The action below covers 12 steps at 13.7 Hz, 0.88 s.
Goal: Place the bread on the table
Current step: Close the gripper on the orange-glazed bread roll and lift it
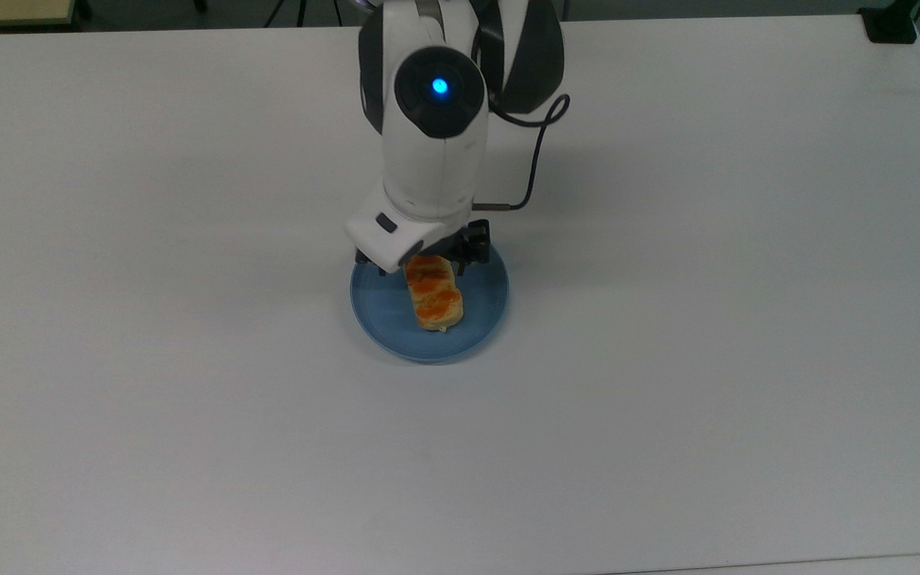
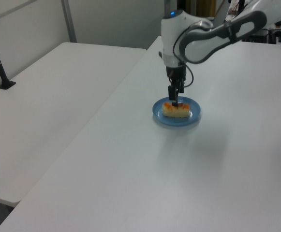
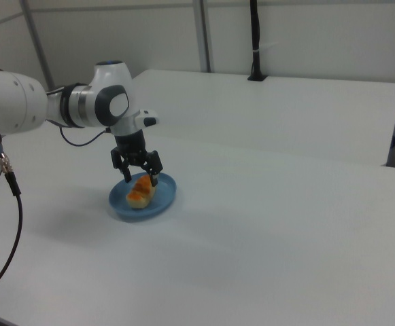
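We see the Franka arm's gripper (image 3: 139, 178) lowered over the far end of the bread (image 1: 434, 294), which lies lengthwise on a round blue plate (image 1: 381, 310) near the middle of the white table (image 1: 707, 335). In the right view the two black fingers (image 3: 124, 175) stand spread wide, one on each side of the loaf's end; we cannot make out any contact with the pastry, and nothing is held. In the top view the arm's white wrist housing covers the bread's upper end, leaving two of its orange patches and the pale tan near end in sight. In the left view we find the gripper (image 2: 173, 102) pointing straight down at the middle of the bread (image 2: 177, 109), with the plate (image 2: 192, 119) flat on the table (image 2: 130, 169) beneath. A black cable (image 1: 536, 152) loops from the wrist.
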Motion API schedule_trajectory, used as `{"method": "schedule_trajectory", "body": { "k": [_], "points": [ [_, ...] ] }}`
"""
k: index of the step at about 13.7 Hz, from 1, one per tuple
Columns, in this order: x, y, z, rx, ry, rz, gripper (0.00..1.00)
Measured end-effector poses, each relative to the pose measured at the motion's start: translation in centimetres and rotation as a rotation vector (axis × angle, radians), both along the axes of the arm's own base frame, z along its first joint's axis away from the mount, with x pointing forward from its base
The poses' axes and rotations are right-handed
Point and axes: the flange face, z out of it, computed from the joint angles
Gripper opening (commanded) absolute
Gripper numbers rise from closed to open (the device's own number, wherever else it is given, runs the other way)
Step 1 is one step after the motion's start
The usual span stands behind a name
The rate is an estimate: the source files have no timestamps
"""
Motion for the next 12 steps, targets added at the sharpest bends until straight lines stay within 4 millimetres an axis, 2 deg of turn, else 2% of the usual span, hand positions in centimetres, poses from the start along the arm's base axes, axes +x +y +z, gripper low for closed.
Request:
{"method": "schedule_trajectory", "body": {
  "k": [1, 3, 5, 6, 7, 11, 12],
  "points": [
    [0.1, 0.7, -1.0, 0.0, 0.004, 0.01, 0.75],
    [0.0, 1.7, -3.1, -0.004, 0.027, 0.025, 0.53],
    [0.1, 1.8, -3.6, -0.005, 0.032, 0.027, 0.42],
    [0.1, 1.8, -3.6, -0.005, 0.03, 0.027, 0.33],
    [0.1, 1.8, -3.5, -0.004, 0.028, 0.027, 0.3],
    [0.4, 1.7, -2.6, -0.002, 0.012, 0.026, 0.3],
    [0.6, 1.6, -1.7, 0.0, -0.003, 0.024, 0.3]
  ]
}}
